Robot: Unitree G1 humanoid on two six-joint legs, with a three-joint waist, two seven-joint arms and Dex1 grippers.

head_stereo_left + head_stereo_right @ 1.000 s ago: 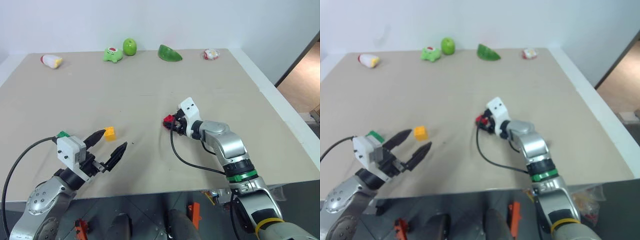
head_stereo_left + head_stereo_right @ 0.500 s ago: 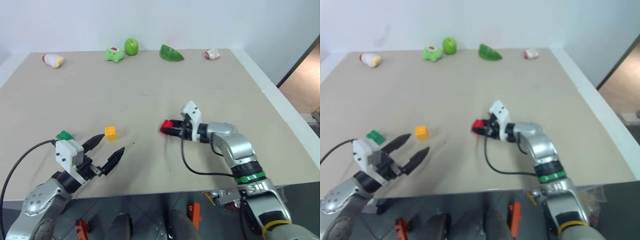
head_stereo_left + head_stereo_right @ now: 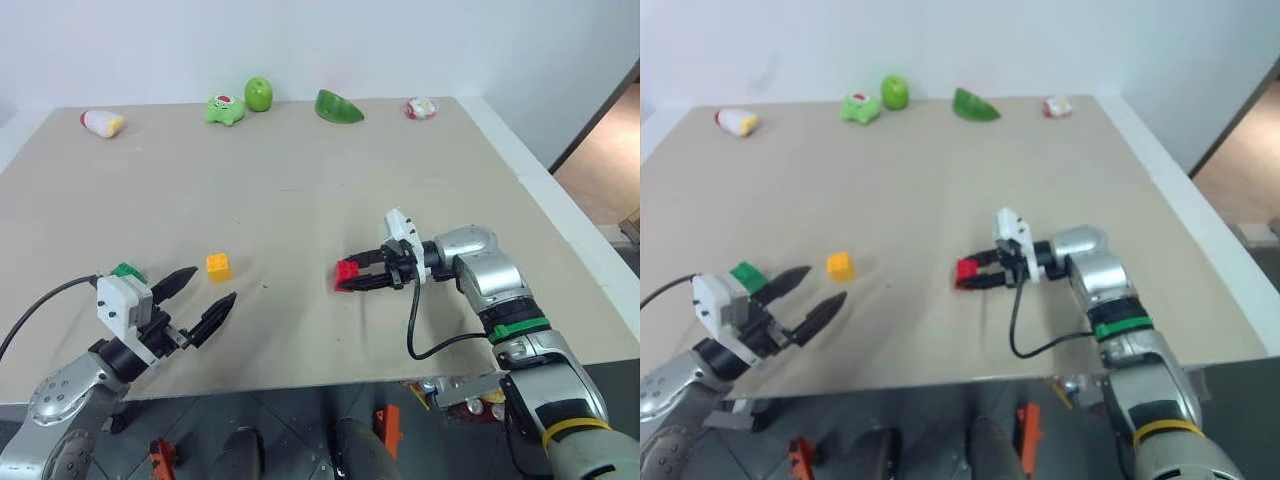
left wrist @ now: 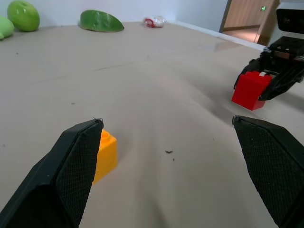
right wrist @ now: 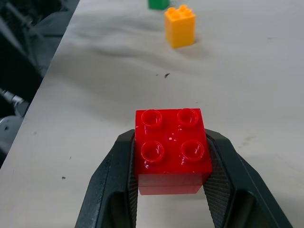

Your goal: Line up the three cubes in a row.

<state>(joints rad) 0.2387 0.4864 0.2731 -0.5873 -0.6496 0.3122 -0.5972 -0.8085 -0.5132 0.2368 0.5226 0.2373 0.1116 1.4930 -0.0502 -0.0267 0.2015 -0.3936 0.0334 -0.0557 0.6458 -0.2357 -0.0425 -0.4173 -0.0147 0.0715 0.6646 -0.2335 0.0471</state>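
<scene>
Swung my right gripper [image 3: 352, 280] round to point left, fingers clamped on the red cube [image 3: 347, 273] just above the surface [image 3: 300, 190], while my left gripper [image 3: 206, 296] hovers fingers apart near yellow cube [image 3: 218, 266], green cube [image 3: 127, 271] beside it.

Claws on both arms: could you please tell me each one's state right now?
Left claw: open, holding nothing.
Right claw: shut on the red cube.

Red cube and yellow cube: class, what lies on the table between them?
Nothing: between the red cube, held in the right gripper, and the yellow cube there is bare table with a few tiny dark specks, as the left eye view shows.
</scene>
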